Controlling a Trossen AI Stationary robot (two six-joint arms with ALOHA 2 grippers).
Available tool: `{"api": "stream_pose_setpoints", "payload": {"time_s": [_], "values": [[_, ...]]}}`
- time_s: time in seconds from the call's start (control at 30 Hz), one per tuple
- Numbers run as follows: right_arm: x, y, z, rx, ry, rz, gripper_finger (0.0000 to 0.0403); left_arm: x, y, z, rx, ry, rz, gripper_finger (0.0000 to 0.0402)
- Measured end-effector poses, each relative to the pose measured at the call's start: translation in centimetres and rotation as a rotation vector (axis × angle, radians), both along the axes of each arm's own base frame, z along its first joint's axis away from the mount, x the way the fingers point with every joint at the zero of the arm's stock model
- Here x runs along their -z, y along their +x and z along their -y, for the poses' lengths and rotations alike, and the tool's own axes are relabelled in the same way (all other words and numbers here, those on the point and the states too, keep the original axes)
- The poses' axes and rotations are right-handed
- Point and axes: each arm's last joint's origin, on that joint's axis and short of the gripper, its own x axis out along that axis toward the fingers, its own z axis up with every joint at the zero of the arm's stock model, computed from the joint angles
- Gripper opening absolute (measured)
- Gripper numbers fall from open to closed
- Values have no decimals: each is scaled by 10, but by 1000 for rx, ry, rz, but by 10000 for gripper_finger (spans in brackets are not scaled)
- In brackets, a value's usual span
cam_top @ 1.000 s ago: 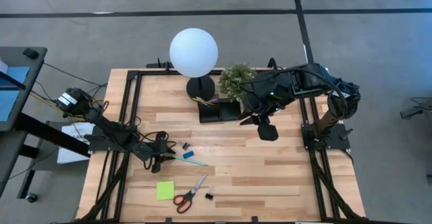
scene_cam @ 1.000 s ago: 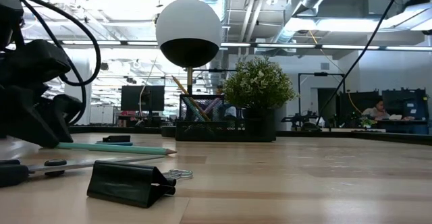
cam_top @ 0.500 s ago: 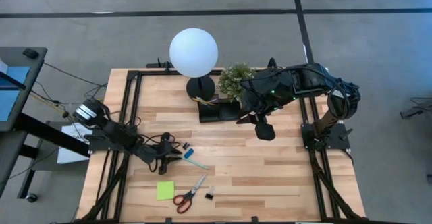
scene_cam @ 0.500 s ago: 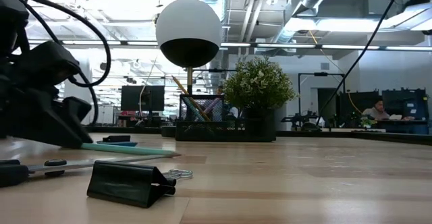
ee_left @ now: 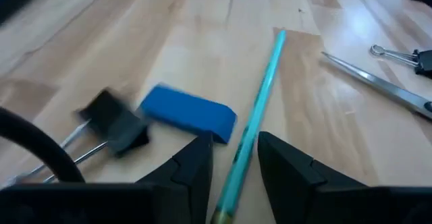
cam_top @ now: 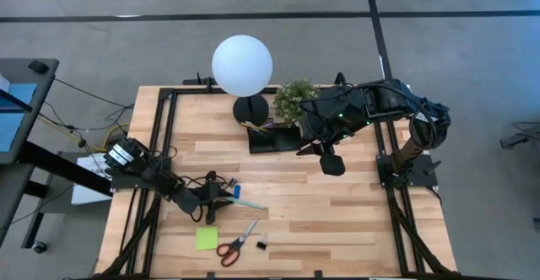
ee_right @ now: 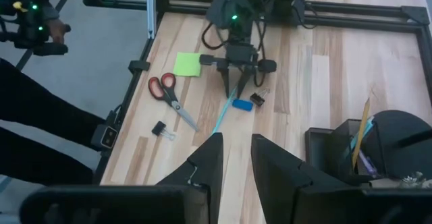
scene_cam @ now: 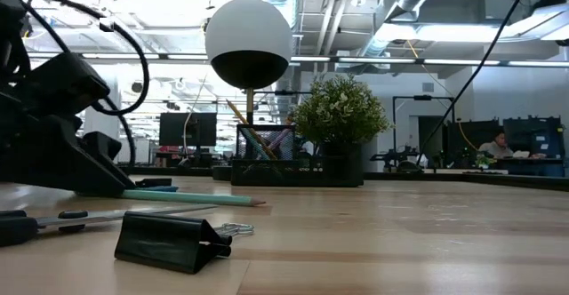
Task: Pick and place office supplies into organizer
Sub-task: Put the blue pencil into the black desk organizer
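Note:
A teal pencil lies flat on the wooden table, left of centre. My left gripper is low over the table at the pencil's left end, open. In the left wrist view its fingers stand on either side of the teal pencil. A blue eraser and a black binder clip lie just beyond. The black organizer stands at the far middle with pencils upright in it. My right gripper hangs open, high above the table right of the organizer, with nothing between its fingers. My left gripper straddles the pencil's left end, coming in low from the table's left and slanting down, with its fingers lying along the pencil. The pencil lies flat on the table, close to one finger. I cannot tell whether it touches.
Red-handled scissors, a lime-green sticky pad and another black binder clip lie near the front edge. A white globe lamp and a potted plant stand by the organizer. Bare wood lies to the right.
My left gripper has moved toward the table's right edge, sliding over the pencil's left end. The teal pencil has slid a little along its own length toward the table's right. The right arm has kept still.

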Motion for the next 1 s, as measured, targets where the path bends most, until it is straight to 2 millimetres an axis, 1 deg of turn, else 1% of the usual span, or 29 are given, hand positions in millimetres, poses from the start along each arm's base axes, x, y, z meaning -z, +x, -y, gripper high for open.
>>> {"api": "stream_pose_setpoints", "payload": {"time_s": [0.17, 0.4, 0.63, 0.8, 1.0], "values": [[0, 0, 0, -6, -5, 2, 71, 0, 10, 10, -22, 83, -13, 112], [0, 0, 0, -6, -5, 2, 71, -2, 15, 18, -18, 63, -10, 112], [0, 0, 0, -6, -5, 2, 71, -5, 21, 36, 110, 106, -22, 112], [0, 0, 0, -7, -5, 1, 71, -4, 22, 37, 115, 122, -43, 112], [0, 0, 0, -7, -5, 1, 71, 5, 23, 36, 32, 106, -13, 112]]}}
